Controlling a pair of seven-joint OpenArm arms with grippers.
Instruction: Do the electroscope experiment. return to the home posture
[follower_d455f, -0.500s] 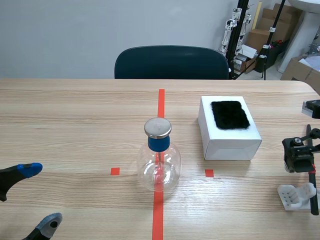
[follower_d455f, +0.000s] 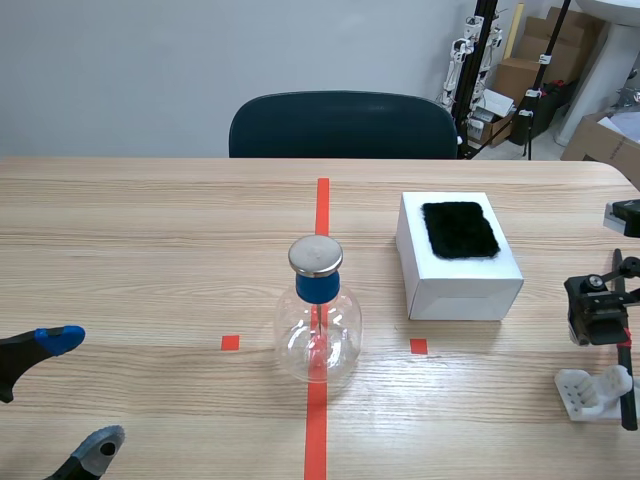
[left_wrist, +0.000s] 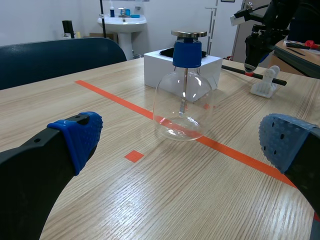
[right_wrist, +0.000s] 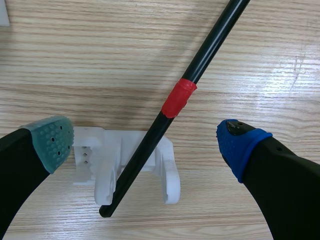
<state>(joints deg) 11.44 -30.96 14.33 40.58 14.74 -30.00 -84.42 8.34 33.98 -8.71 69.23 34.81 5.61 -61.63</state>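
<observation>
flask (follower_d455f: 318, 330) 1 | box (follower_d455f: 465, 298) 1 | fur pad (follower_d455f: 459, 229) 1 | rod (right_wrist: 208, 50) 1 | stand (right_wrist: 95, 155) 1

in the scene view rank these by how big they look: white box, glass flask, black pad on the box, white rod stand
1. white box
2. glass flask
3. black pad and white rod stand: they look about alike, so unranked

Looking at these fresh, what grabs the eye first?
The blue-stoppered glass flask stands on the orange-red line at mid-table. Right of it sits a white box topped with black fur. Farther right, a black rod rests on a white stand.
</observation>
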